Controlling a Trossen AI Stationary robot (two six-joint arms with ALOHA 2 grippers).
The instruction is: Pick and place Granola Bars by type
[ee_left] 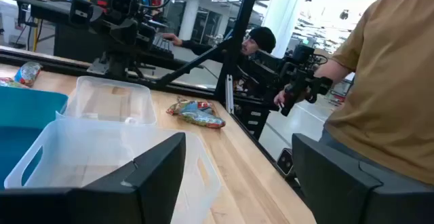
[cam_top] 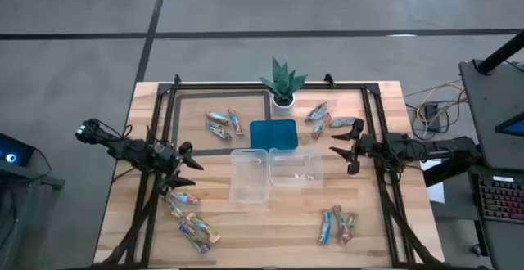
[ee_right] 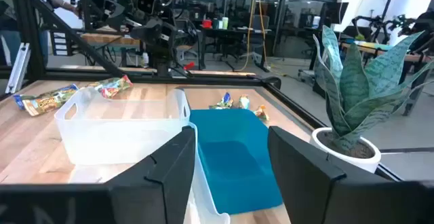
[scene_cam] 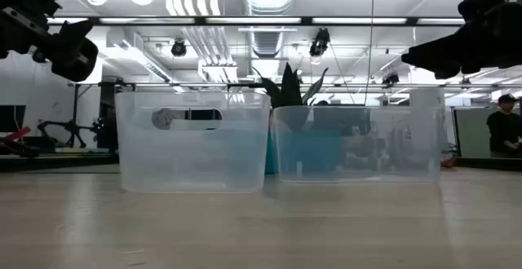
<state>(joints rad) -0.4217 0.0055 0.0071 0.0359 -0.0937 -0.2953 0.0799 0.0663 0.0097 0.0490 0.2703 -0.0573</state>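
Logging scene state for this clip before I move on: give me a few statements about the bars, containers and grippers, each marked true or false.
1. Both clear tubs sit side by side near the table's middle. True.
2. The left gripper is shut on a granola bar. False: it is open and holds nothing.
3. The teal tray lies between the tubs and the potted plant. True.
4. All the granola bars are already inside the tubs. False: they lie in four clusters on the table, near its corners.
5. The right gripper hangs open beside the right tub, holding nothing. True.
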